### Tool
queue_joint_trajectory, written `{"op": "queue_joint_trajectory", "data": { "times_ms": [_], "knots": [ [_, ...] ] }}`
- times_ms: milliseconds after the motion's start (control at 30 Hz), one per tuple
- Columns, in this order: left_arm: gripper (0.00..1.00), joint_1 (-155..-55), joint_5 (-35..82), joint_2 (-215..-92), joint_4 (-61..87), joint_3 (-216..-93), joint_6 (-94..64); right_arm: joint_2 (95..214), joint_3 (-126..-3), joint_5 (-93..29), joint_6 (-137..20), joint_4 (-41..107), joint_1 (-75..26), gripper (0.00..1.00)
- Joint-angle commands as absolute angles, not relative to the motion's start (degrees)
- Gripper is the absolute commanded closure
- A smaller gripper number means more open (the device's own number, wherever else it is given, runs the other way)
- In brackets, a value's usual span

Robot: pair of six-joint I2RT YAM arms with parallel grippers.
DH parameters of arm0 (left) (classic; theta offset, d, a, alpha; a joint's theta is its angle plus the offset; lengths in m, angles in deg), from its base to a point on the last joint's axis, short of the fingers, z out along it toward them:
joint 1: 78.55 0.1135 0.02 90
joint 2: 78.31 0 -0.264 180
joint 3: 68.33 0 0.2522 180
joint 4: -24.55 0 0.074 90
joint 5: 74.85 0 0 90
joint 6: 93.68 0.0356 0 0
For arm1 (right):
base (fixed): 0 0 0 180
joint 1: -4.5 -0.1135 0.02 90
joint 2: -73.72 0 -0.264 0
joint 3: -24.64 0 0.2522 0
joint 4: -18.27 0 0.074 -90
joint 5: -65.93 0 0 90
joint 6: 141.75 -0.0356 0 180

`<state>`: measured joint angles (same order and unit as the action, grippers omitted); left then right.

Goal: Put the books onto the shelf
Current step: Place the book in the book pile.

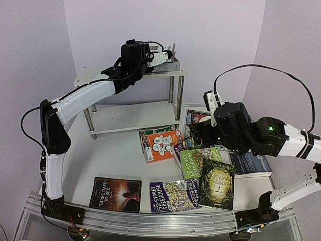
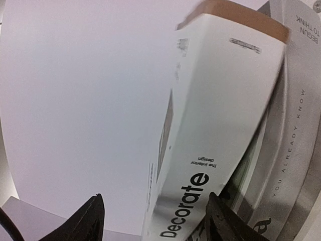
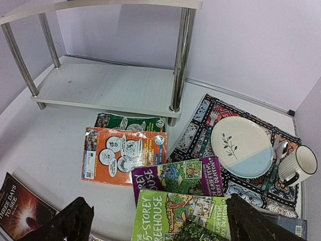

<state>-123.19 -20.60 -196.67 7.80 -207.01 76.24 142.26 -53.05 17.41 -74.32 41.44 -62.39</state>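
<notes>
Colourful books (image 1: 173,195) lie flat on the tabletop (image 1: 115,160), low in the frame. The right end effector (image 3: 158,201) hangs over them, wide open and empty. Higher up, on the shelf (image 1: 100,75), the left end effector (image 2: 154,197) has its fingers apart around the white Decorate book (image 2: 220,100), which leans on a grey book (image 2: 296,130). It should back out slowly so nothing tips.

The shelf (image 3: 105,88) pairs matt white boards with shiny metal legs; the books (image 3: 125,153) look glossy.
</notes>
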Motion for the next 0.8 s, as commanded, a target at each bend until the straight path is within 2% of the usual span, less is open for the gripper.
{"op": "queue_joint_trajectory", "data": {
  "times_ms": [0,500,600,767],
  "knots": [
    [0.28,-123.82,-22.19,-195.59,9.16,-209.55,76.65,140.84,-51.97,19.25,-74.78,41.53,-62.47,0.06],
    [0.19,-130.04,-26.29,-189.41,6.31,-206.46,71.90,144.40,-57.00,19.35,-67.54,41.50,-62.48,0.05],
    [0.18,-131.34,-25.26,-185.55,5.03,-203.88,66.22,145.72,-59.06,19.07,-64.58,41.20,-62.16,0.05],
    [0.16,-131.40,-17.09,-178.40,-1.12,-201.96,46.32,146.49,-61.15,15.86,-61.62,38.55,-59.15,0.06]
  ]
}}
